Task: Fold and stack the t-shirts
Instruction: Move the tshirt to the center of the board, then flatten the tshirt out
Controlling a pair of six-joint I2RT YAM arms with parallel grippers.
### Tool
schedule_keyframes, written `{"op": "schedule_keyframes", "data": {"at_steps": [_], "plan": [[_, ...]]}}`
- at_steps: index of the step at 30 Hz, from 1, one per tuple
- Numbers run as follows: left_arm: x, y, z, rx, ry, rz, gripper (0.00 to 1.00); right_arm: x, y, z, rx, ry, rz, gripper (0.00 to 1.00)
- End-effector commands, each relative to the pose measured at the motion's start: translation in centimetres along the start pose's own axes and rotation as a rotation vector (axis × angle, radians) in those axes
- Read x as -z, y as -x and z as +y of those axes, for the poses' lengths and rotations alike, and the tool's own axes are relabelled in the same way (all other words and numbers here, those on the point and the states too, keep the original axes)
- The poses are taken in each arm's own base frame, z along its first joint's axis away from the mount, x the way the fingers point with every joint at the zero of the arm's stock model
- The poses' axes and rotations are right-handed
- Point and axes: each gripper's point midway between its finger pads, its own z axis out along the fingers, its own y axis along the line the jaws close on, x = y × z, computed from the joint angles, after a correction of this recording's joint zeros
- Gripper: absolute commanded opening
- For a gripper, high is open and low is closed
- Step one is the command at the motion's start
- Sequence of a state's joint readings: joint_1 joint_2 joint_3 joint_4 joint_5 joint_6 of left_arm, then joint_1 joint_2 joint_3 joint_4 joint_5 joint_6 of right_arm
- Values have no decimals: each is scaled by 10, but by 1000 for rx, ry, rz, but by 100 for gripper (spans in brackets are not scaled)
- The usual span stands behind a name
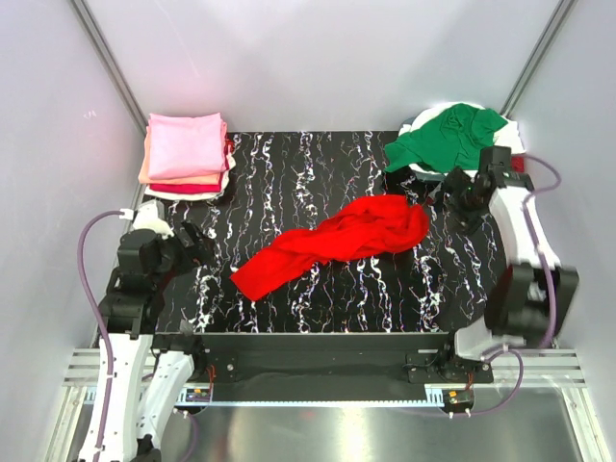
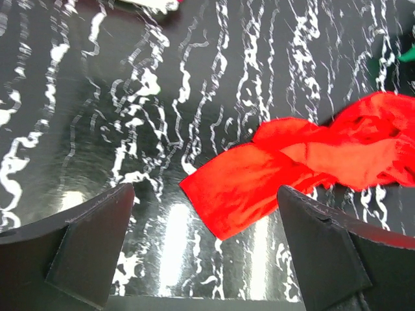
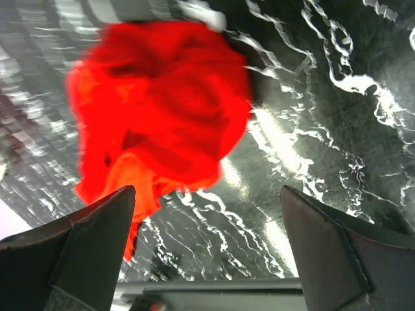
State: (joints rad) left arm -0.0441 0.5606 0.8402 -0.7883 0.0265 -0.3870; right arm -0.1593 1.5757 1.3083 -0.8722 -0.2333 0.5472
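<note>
A bright red t-shirt [image 1: 332, 243] lies crumpled in a long diagonal strip across the middle of the black marbled table [image 1: 289, 164]. It also shows in the left wrist view [image 2: 311, 165] and the right wrist view [image 3: 162, 103]. A folded stack with the pink t-shirt [image 1: 186, 144] on top sits at the back left, salmon, dark red and white edges below it. A green t-shirt [image 1: 448, 138] lies bunched on white cloth at the back right. My left gripper [image 1: 197, 243] is open and empty, left of the red shirt's lower end. My right gripper [image 1: 445, 192] is open and empty, just right of its upper end.
Grey walls enclose the table on three sides. A metal rail [image 1: 318, 371] runs along the near edge between the arm bases. Purple cables [image 1: 89, 260] loop beside each arm.
</note>
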Motion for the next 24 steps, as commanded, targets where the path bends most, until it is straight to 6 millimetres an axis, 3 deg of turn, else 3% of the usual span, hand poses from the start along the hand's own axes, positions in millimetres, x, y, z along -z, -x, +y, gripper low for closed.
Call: {"op": "schedule_keyframes", "data": {"at_steps": [1, 3, 5, 8, 9, 11, 12, 13, 16, 18, 24], "plan": [[-12, -3, -20, 16, -93, 36, 99, 67, -8, 32, 161, 110, -208, 100], [-19, -10, -22, 21, -85, 71, 97, 68, -30, 44, 217, 142, -204, 100], [-32, -24, -23, 39, -59, 144, 95, 52, -74, 61, 283, 172, -107, 100], [-50, -48, -21, 73, 2, 235, 93, 28, -114, 78, 332, 177, -18, 100], [-57, -64, -21, 73, 12, 281, 93, 18, -138, 91, 396, 185, 24, 100], [-63, -80, -22, 135, 20, 320, 93, 7, -154, 98, 422, 159, 45, 100], [-67, -83, -23, 157, 14, 315, 93, -4, -172, 103, 459, 147, 82, 100], [-70, -99, -16, 172, 31, 342, 93, -9, -180, 108, 461, 151, 104, 100], [-76, -115, -11, 220, 41, 344, 92, -37, -206, 118, 463, 196, 207, 97], [-79, -117, -7, 228, 58, 333, 92, -60, -210, 118, 461, 187, 227, 94], [-94, -126, 4, 244, 106, 319, 94, -95, -210, 126, 464, 158, 249, 88]]}}
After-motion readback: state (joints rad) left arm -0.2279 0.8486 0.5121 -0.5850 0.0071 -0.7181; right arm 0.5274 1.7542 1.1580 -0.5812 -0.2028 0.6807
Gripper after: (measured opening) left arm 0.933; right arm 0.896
